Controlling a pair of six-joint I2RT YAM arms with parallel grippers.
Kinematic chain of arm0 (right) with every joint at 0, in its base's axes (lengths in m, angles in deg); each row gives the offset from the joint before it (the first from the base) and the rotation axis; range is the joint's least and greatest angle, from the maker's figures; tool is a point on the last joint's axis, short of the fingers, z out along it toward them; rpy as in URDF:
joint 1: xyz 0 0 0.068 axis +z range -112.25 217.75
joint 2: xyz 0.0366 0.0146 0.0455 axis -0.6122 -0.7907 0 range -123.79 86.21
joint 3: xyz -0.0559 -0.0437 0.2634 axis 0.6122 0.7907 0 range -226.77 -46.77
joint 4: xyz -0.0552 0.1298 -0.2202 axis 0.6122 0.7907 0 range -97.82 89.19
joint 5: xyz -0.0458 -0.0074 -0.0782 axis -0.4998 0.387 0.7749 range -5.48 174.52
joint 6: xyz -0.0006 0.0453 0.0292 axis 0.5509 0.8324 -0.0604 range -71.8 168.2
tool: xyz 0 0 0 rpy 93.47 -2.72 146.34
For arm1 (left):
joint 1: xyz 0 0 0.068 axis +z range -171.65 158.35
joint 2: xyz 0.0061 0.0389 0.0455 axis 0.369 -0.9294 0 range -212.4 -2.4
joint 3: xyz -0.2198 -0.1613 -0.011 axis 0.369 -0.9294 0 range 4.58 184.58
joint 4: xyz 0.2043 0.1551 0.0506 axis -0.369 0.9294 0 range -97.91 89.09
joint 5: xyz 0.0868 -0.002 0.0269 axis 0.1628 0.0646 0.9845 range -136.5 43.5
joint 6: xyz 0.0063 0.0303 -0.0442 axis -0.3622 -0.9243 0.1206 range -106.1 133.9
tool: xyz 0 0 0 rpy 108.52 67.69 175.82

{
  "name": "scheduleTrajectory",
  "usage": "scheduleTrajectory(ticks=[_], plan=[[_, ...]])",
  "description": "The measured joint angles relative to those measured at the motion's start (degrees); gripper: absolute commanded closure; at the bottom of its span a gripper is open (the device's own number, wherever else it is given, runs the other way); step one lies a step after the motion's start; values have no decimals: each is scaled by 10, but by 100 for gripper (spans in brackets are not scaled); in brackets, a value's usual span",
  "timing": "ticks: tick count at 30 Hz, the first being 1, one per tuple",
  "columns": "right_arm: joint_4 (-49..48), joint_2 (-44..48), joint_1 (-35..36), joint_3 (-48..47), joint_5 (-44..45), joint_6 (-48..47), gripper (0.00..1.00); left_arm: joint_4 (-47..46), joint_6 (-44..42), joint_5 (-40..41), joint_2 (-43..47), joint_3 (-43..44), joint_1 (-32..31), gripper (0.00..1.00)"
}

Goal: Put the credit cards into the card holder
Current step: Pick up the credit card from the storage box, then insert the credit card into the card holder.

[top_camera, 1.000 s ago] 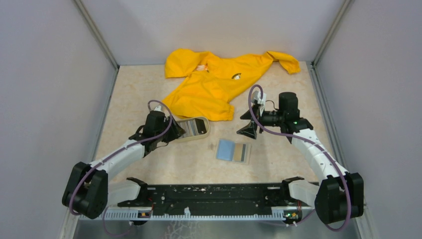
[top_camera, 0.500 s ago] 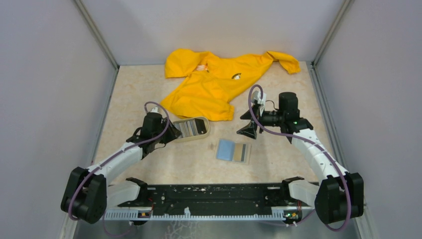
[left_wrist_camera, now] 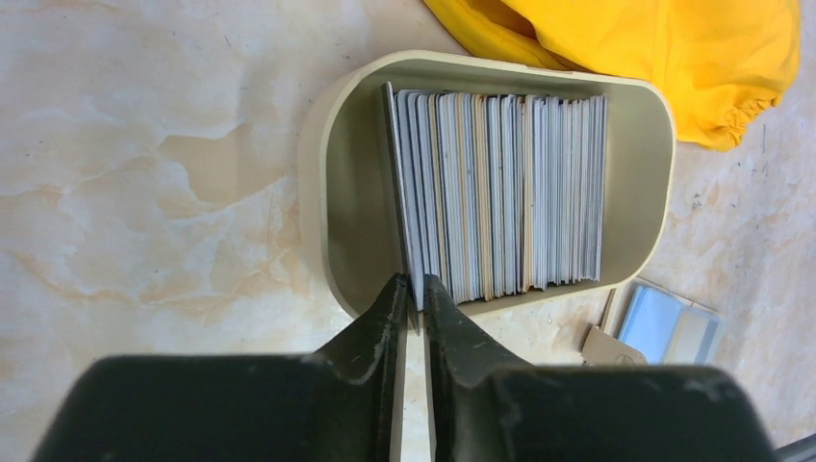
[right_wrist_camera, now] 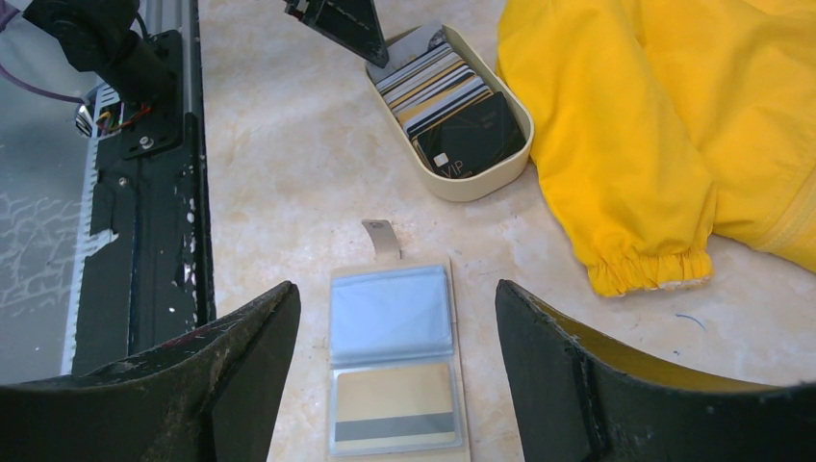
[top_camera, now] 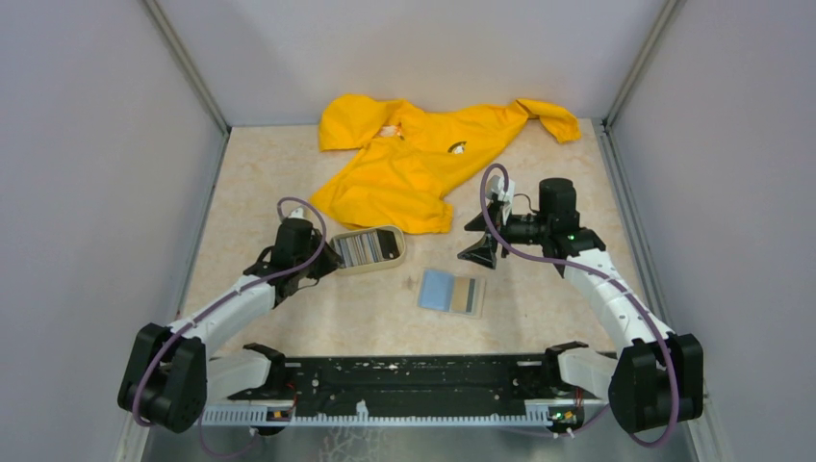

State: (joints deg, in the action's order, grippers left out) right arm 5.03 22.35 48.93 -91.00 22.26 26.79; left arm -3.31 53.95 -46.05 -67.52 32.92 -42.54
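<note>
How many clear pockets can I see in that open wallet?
2: a bluish pocket nearer the tray, and a second pocket beside it holding a tan striped card. Others may be hidden.

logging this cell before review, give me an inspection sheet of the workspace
surface: beige marbled table, no spills seen
job's things: cards stand on edge in a beige tray; holder lies open, one card in its lower pocket
clutter: yellow jacket beside the tray
claws: left claw jaws narrow, either side of the end card, grip unclear; right claw open above the holder
cables: purple cables looped along both arms
surroundings: grey walls; black rail at the near edge
</note>
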Motion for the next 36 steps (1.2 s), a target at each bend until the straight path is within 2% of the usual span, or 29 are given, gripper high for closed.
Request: scheduleTrajectory(ticks=[5,11,26,32,36], plan=[[0,0,0,0,0,0,26,7,-5,10,0,0,0,100],[0,0,0,0,0,0,26,18,-9,26,5,0,0,100],[0,0,0,0,-4,0,26,79,-45,64,86,9,0,100],[-1,0,0,2,-9,0,26,91,-74,19,158,10,0,100],[-12,0,0,16,-24,5,26,43,-83,-61,226,-12,0,100]])
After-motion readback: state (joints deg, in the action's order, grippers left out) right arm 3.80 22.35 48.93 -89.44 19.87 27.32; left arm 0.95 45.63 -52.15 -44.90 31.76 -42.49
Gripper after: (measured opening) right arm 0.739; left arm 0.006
